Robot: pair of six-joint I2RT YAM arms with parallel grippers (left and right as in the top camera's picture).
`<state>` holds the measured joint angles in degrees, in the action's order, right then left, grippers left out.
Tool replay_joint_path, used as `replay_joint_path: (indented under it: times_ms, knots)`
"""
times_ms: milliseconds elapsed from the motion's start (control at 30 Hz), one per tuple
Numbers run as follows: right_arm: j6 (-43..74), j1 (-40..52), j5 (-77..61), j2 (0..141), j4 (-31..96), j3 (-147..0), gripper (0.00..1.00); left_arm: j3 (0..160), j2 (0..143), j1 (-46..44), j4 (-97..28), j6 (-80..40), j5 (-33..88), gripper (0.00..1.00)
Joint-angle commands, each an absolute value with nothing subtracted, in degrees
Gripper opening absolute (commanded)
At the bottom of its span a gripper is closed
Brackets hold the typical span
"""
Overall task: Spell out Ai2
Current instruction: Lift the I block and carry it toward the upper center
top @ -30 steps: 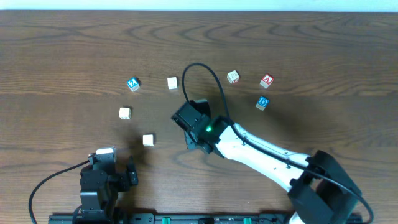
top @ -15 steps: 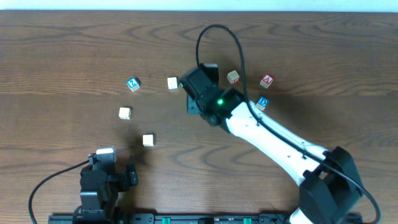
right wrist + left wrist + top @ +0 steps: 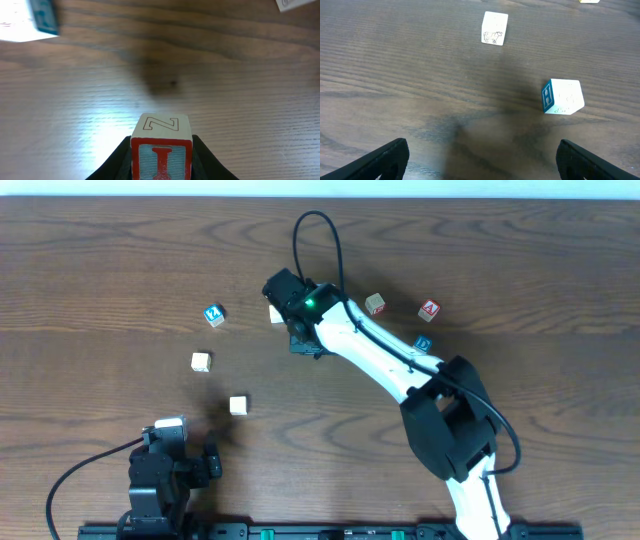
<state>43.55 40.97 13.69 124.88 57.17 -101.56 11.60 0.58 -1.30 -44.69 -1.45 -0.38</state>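
The I cube [image 3: 161, 137] sits clamped between the two dark fingers [image 3: 121, 156] of the right gripper [image 3: 161, 159]. Its red letter faces the wrist camera, and an outlined letter shows on the top face. From overhead I can't see the cube; the gripper head covers it.

A second ago that gripper hung closer to the near edge, over the middle of the table [image 3: 100, 260]. Half a second ago it was up by the cube with a reddish mark [image 3: 375, 304]. Now it has swung further left and sits right against a pale cube [image 3: 272, 314], partly hiding it. The grip looks the same throughout. The white arm now stretches in a long diagonal past the D cube [image 3: 423, 343], which peeks out just beside it.

The A cube [image 3: 429, 310] is at the right, near the D cube, and the 2 cube [image 3: 213, 315] lies to the left of the gripper. Neither has moved, and neither have the two pale cubes at lower left [image 3: 201, 362] [image 3: 238, 405].

The left gripper [image 3: 482, 162] has stayed parked at the near edge with its jaws spread wide and nothing between them. It looks out at a cube with a small animal drawing [image 3: 494, 28] and one with a blue side [image 3: 562, 96].

In the right wrist view a blurred cube with a blue-green face [image 3: 35, 20] lies ahead to the left. I can't tell which cube it is.
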Motion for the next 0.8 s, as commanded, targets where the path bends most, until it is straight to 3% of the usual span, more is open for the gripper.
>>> replay_joint_path:
  times_ms: [0,400,767]
  knots:
    - [46.3,39.4,13.8,124.8,56.6,-103.4,0.02,10.3,0.2,-1.5,-46.6,-1.3,-0.8,0.95]
    - [46.6,32.2,2.4,126.0,53.7,-103.4,0.02,10.3,0.2,-1.5,-46.6,-1.2,-0.8,0.95]
    - [40.1,32.5,1.5,128.4,54.5,-103.4,0.01,10.3,0.2,-1.5,-46.6,-1.3,-0.8,0.95]
